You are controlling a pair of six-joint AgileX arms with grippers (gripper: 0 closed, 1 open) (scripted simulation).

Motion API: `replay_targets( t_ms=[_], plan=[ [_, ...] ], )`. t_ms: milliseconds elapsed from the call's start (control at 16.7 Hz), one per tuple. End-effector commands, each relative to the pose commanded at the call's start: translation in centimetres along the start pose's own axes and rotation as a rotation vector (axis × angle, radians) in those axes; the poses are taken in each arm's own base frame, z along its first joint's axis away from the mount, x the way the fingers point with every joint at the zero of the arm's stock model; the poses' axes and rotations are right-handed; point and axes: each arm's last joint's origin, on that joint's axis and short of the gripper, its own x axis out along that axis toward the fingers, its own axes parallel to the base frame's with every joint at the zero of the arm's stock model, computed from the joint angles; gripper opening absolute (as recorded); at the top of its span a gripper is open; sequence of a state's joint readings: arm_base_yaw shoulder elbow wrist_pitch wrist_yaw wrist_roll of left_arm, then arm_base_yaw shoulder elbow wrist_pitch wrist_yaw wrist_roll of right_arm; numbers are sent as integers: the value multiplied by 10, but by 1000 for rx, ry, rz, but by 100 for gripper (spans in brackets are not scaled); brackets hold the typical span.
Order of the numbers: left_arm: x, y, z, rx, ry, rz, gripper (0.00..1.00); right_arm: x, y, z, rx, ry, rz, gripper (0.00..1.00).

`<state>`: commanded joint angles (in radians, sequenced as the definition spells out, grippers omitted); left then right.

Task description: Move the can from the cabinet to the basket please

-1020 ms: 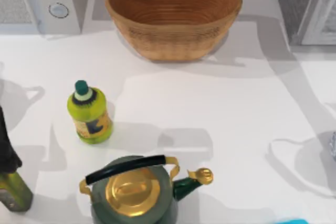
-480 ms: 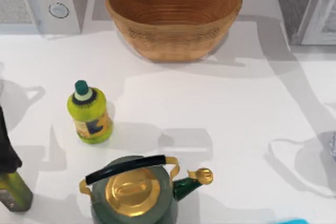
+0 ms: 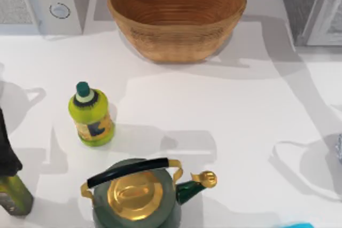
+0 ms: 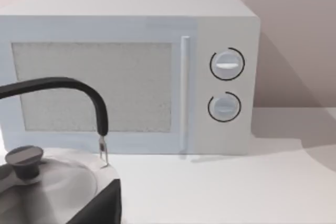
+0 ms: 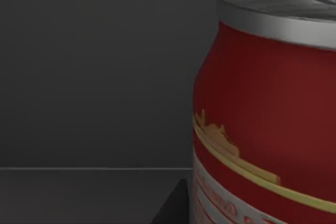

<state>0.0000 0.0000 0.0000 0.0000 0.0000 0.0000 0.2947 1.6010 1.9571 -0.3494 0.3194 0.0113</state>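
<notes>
Neither end effector's state can be told. Close before the right wrist camera, the small red cylindrical can with yellow-and-white label and silver top point(image 5: 268, 119) stands upright inside a dark enclosure. Well apart, the tan woven wicker basket point(image 3: 176, 41) sits on the white tabletop point(image 3: 240, 110), beside the grey speckled cabinet point(image 3: 312, 4).

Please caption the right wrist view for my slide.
Close view of the red cylindrical drink can with silver top, upright in a dark grey enclosure.
</notes>
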Motion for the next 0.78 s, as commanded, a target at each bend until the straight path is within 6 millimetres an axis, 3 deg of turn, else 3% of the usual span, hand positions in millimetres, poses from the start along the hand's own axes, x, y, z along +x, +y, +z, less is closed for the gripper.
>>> replay_targets(
  t_ms=[180,300,540,780],
  plan=[
    [0,0,0,0,0,0,100,-2,1,2,2,-3,1,0],
    [0,0,0,0,0,0,100,-22,5,16,6,-25,-1,0],
    [0,0,0,0,0,0,100,-94,20,41,-2,-3,15,0],
    [0,0,0,0,0,0,100,-168,5,60,0,0,1,0]
  ],
)
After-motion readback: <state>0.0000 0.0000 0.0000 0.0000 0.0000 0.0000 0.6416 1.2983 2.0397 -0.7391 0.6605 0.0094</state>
